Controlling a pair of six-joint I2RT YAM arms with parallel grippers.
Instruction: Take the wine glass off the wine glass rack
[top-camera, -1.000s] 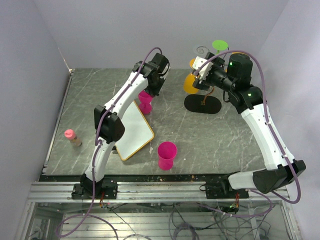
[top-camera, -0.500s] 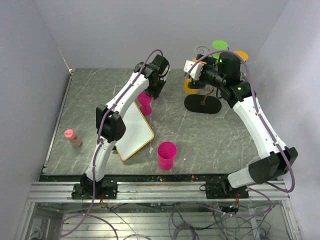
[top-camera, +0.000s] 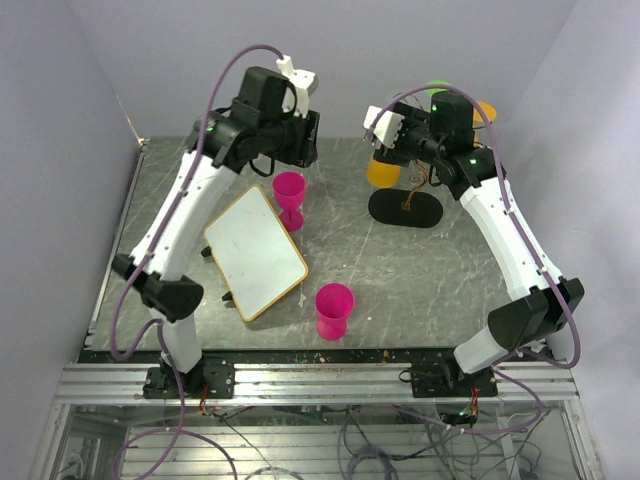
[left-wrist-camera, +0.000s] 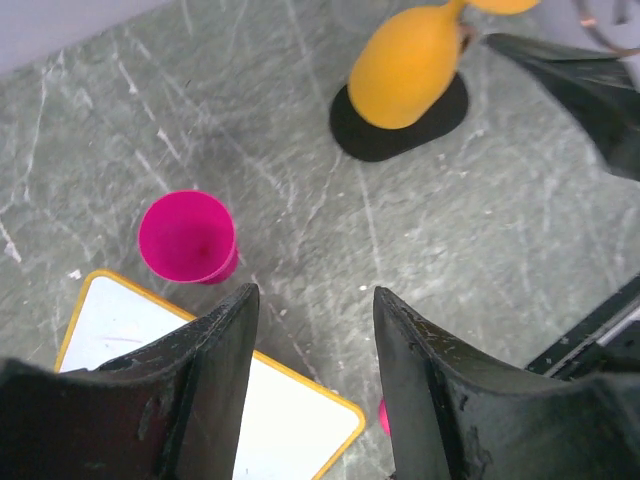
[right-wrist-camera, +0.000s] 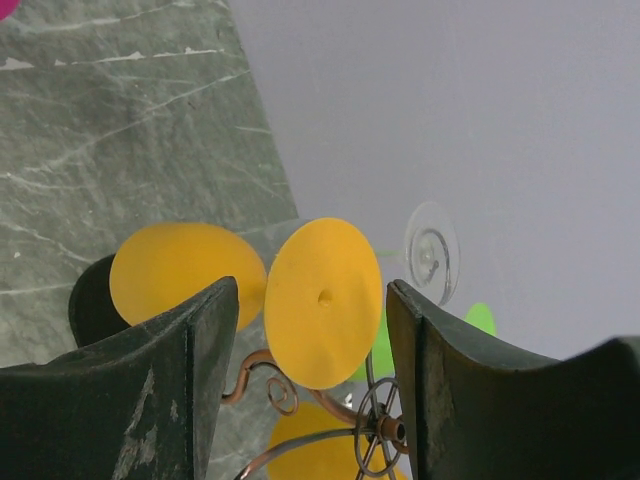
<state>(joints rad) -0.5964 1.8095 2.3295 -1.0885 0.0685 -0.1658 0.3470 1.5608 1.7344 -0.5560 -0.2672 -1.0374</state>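
The wine glass rack (right-wrist-camera: 380, 430) is a thin wire tree on a black oval base (top-camera: 405, 208). Orange, green and clear wine glasses hang from it upside down. My right gripper (right-wrist-camera: 312, 283) is open at the rack's top. Its fingers stand on either side of an orange wine glass's round foot (right-wrist-camera: 323, 300), with a gap on each side. A second orange bowl (top-camera: 383, 168) hangs lower at the left. My left gripper (left-wrist-camera: 315, 295) is open and empty, held high above a pink wine glass (left-wrist-camera: 187, 237) that stands upright on the table.
A yellow-framed whiteboard (top-camera: 255, 250) lies left of centre. Another pink wine glass (top-camera: 334, 310) stands near the front. A small pink-capped bottle (top-camera: 144, 274) lies at the left edge. The clear glass foot (right-wrist-camera: 432, 250) and green foot (right-wrist-camera: 480, 318) sit beside the right gripper.
My left gripper opened and rose away from the pink glass. My right gripper moved slightly at the rack's top, and its jaws narrowed a little.
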